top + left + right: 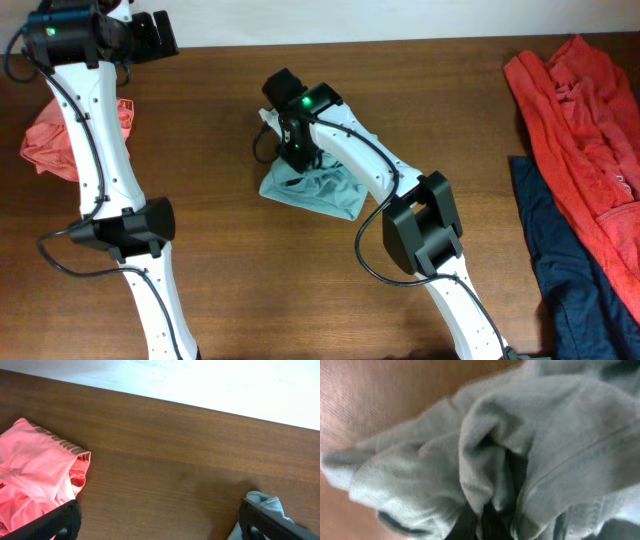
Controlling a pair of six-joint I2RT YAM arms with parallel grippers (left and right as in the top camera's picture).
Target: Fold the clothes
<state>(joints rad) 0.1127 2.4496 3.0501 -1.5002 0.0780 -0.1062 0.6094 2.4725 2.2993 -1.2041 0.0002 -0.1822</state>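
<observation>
The pale blue-green T-shirt [325, 192] lies crumpled at the table's middle and fills the right wrist view [545, 435]. My right gripper [296, 158] points down into the shirt's left part. Its dark fingers [470, 525] are shut on a fold of the cloth. My left gripper [150, 35] hangs open at the far left back, over bare wood [160, 527], with nothing between its fingers [55, 522]. A salmon-pink garment [45, 140] lies bunched at the left edge, close beside the left finger [35, 475]. A corner of the pale shirt [265, 501] shows behind the other left finger.
An orange-red garment [590, 120] is spread along the right edge, with a navy one [560, 260] below it. The table's back edge meets a white wall [200, 380] just beyond the left gripper.
</observation>
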